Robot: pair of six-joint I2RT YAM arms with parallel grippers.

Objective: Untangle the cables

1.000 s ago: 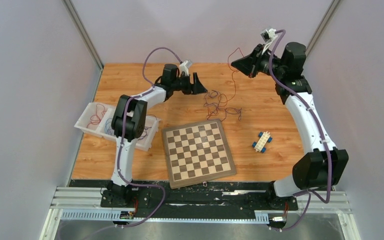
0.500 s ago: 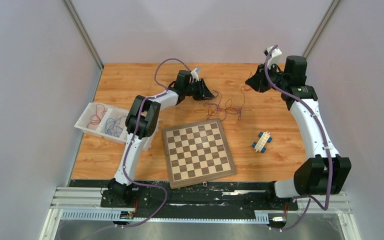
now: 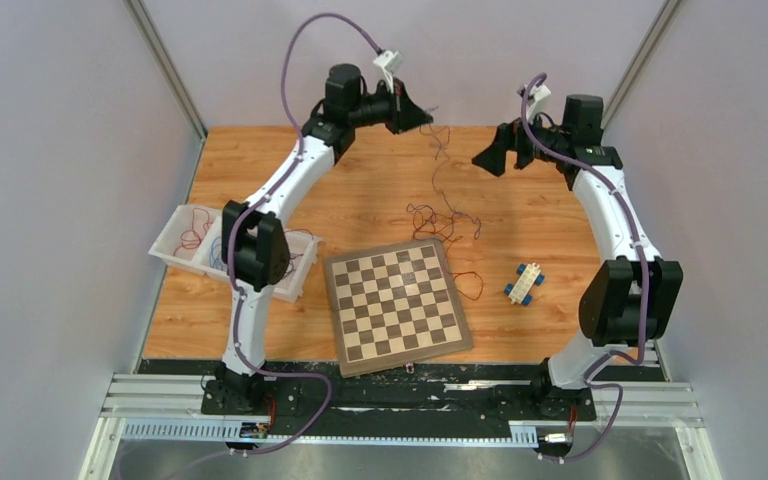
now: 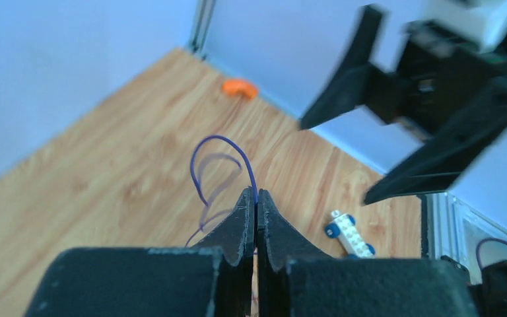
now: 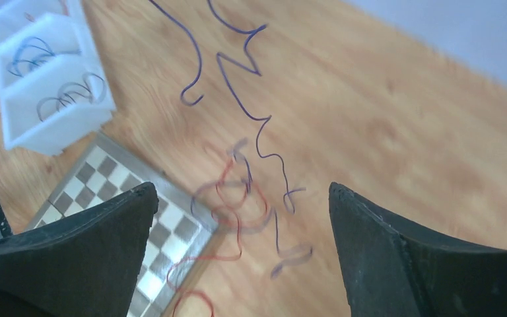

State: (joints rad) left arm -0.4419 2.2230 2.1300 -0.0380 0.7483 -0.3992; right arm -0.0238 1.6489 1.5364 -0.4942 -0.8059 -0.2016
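The cables lie as a loose red and purple tangle on the wood behind the chessboard. My left gripper is raised at the back and shut on a dark purple cable. This cable loops out of the fingertips and hangs down to the tangle. My right gripper hovers open to the right of that strand, with nothing between its fingers. Below it hang purple strands. A red cable lies across the chessboard's corner.
A white divided tray holding sorted wires stands at the left, half under the left arm. A white and blue toy block lies right of the chessboard. A small orange object lies near the back wall.
The left gripper shut on the purple cable and lifted it up toward the back. The right gripper opened and came down, and its red cable dropped beside the chessboard.
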